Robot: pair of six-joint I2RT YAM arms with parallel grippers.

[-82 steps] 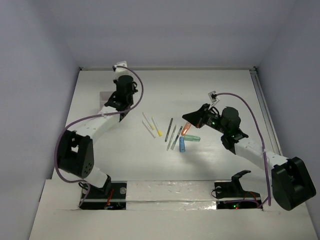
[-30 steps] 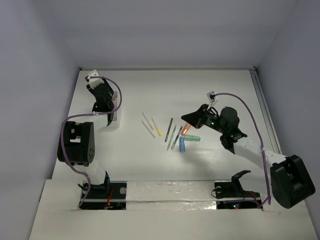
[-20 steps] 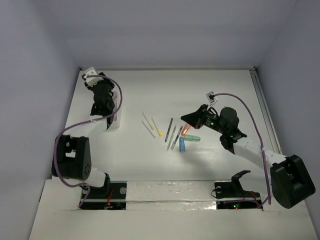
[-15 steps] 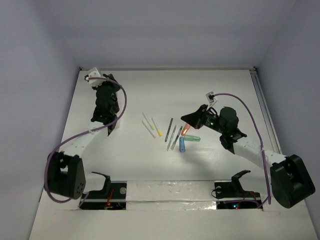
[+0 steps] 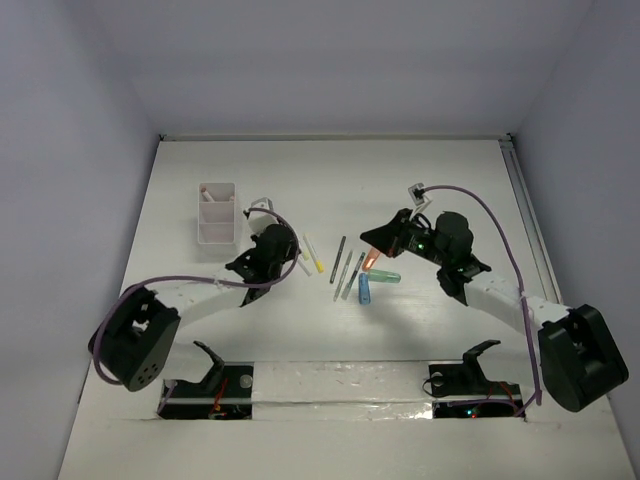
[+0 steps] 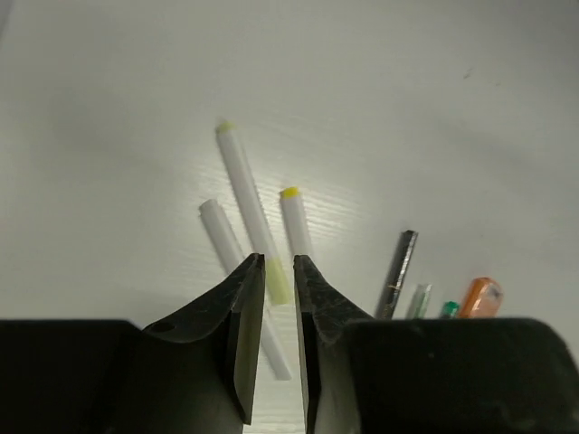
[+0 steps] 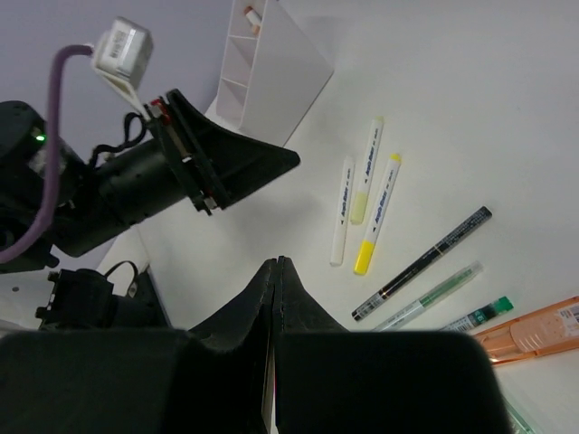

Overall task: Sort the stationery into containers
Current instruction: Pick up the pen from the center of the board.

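Note:
The white organizer box [image 5: 217,214] stands at the back left, with a pink-ended stick in its far compartment [image 7: 249,14]. Three white sticks [image 6: 249,203], two with yellow ends, lie in the middle. To their right lie slim dark pens [image 5: 338,258], an orange marker [image 5: 372,257], a mint-green marker [image 5: 385,276] and a blue marker [image 5: 365,290]. My left gripper [image 6: 279,262] hangs just over the white sticks, its jaws a narrow gap apart, with a pale yellow end showing between the tips. My right gripper [image 7: 275,260] is shut and empty, above the orange marker.
The organizer [image 7: 271,77] and my left arm [image 7: 163,181] show in the right wrist view, beyond the sticks [image 7: 364,190] and pens [image 7: 425,262]. The table's raised rail runs along the right edge [image 5: 525,200]. Walls close in the back and sides.
My left arm has swung from the organizer at the back left down to the white sticks in the middle, uncovering the box. My right arm has barely moved.

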